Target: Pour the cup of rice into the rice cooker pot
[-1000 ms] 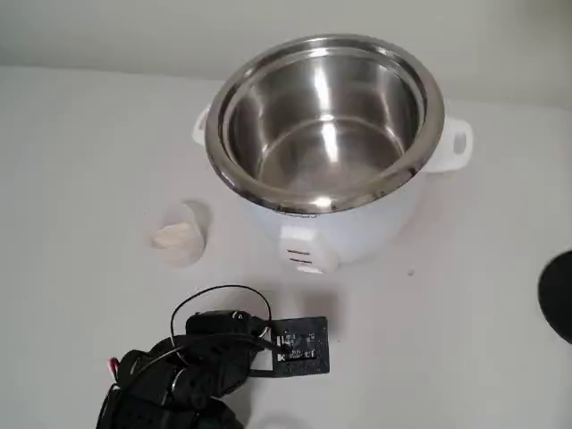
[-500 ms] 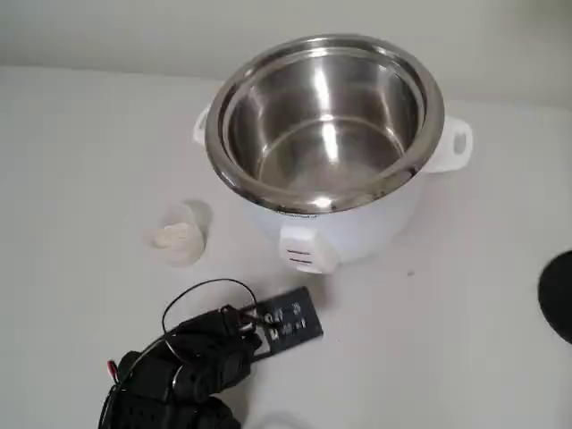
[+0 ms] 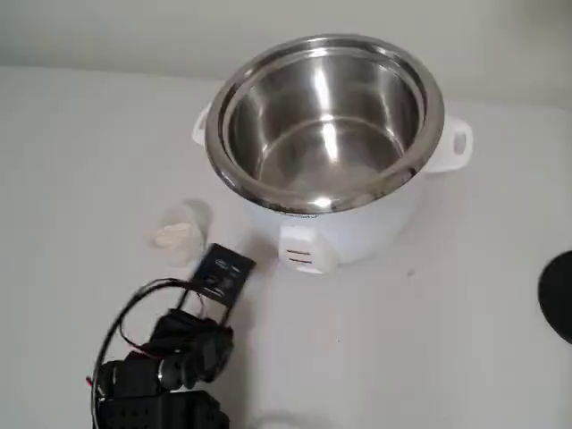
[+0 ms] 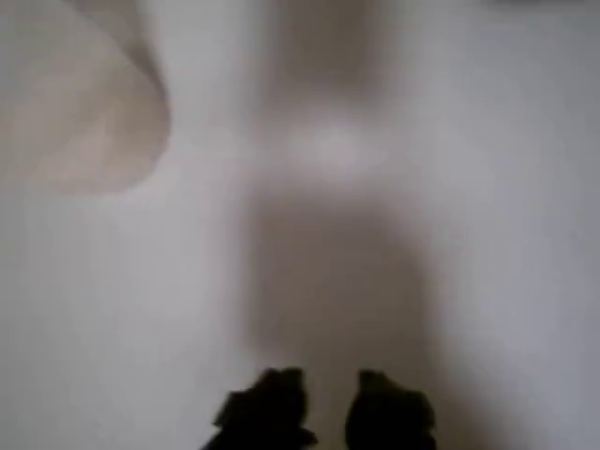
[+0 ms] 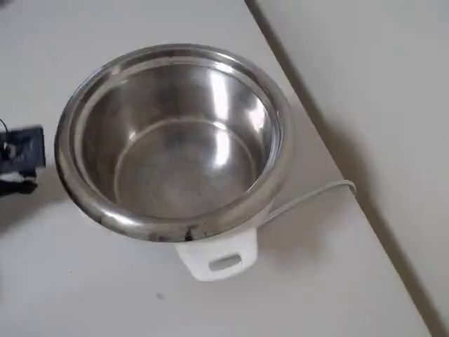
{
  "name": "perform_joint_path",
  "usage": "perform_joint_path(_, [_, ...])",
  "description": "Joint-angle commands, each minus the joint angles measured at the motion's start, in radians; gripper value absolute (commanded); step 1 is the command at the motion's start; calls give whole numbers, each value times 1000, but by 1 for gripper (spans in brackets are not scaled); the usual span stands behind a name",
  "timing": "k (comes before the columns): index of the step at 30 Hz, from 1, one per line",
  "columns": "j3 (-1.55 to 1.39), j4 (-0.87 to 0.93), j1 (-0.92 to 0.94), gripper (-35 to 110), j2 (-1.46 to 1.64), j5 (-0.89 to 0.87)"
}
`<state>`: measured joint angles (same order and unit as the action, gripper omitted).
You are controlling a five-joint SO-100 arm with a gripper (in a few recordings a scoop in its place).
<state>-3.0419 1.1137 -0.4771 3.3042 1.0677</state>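
Overall, plain white table (image 3: 465,295) — pale wall (image 3: 107,31)

The fixed view looks down steeply from above the arm's side of the white table (image 3: 465,357), taking in the large shiny steel rice cooker pot (image 3: 324,121) in its white body from a moderate distance; the overhead view hangs closer, straight above the same pot (image 5: 172,137), with the table's edge running diagonally at right; the wrist view, blurred, faces the tabletop from very near, its two dark fingertips (image 4: 267,408) at the bottom edge.
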Motion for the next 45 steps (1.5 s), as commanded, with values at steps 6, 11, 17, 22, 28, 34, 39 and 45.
perform_joint_path(6, [-48, -330, -118, 28, 18, 252])
perform_joint_path(11, [-64, -537, -127, 41, -80, 299])
perform_joint_path(17, [-57, -1146, -87, 46, -739, 299])
perform_joint_path(22, [-9, -1805, -51, 48, -1347, 308])
perform_joint_path(28, [152, -2391, -35, 51, -1894, 371])
perform_joint_path(34, [351, -2753, -40, 55, -2318, 454])
perform_joint_path(39, [457, -2793, -67, 57, -2404, 462])
perform_joint_path(45, [583, -2744, -86, 57, -2424, 474])
